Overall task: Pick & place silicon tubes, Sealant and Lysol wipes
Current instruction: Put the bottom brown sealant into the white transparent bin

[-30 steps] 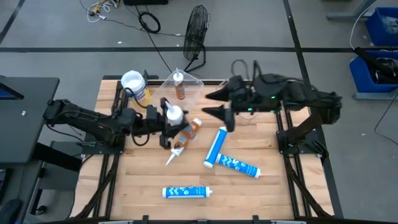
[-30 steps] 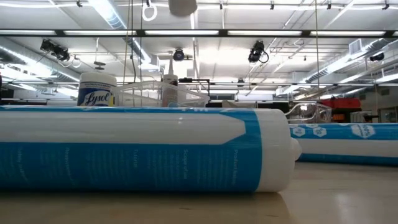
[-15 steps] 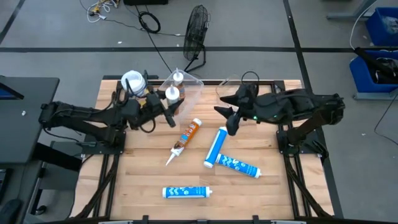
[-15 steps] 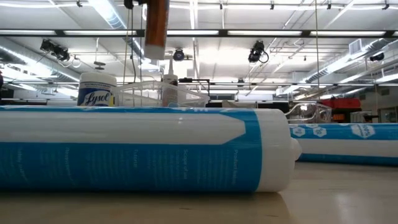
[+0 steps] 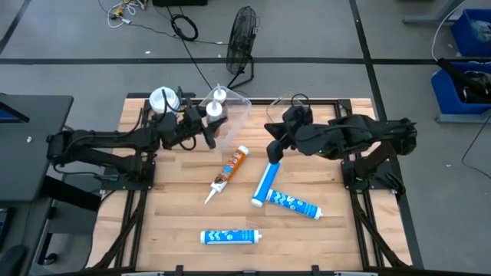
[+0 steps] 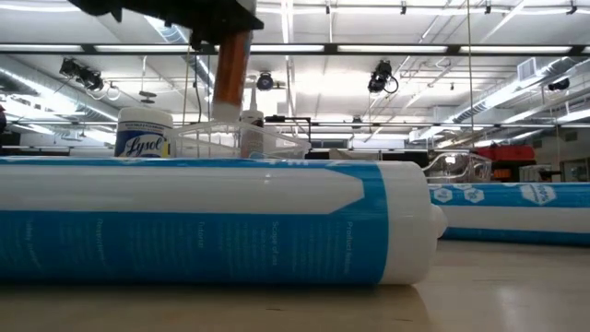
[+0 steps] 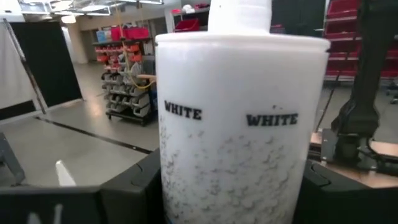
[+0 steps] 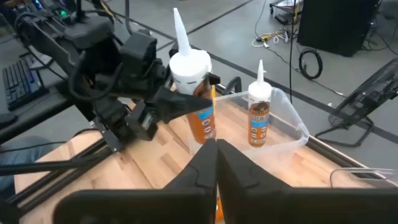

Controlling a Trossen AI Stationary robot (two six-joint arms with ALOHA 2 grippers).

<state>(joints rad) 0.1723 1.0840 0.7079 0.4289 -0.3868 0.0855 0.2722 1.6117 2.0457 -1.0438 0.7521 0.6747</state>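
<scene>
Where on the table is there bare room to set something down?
Bare wood lies left of the orange tube on the table, and around the lone blue tube in front. Crowded: the clear bin and Lysol wipes corner.

The tabletop is made of light wooden planks inside a dark frame. Directly on it lie one orange-brown tube with a white nozzle near the middle, and three white-and-blue tubes: one just right of the orange one, one touching its lower end, and one apart, near the front edge. At the far edge stand a clear plastic bin and the Lysol wipes (a white lid, seen from above).
</scene>
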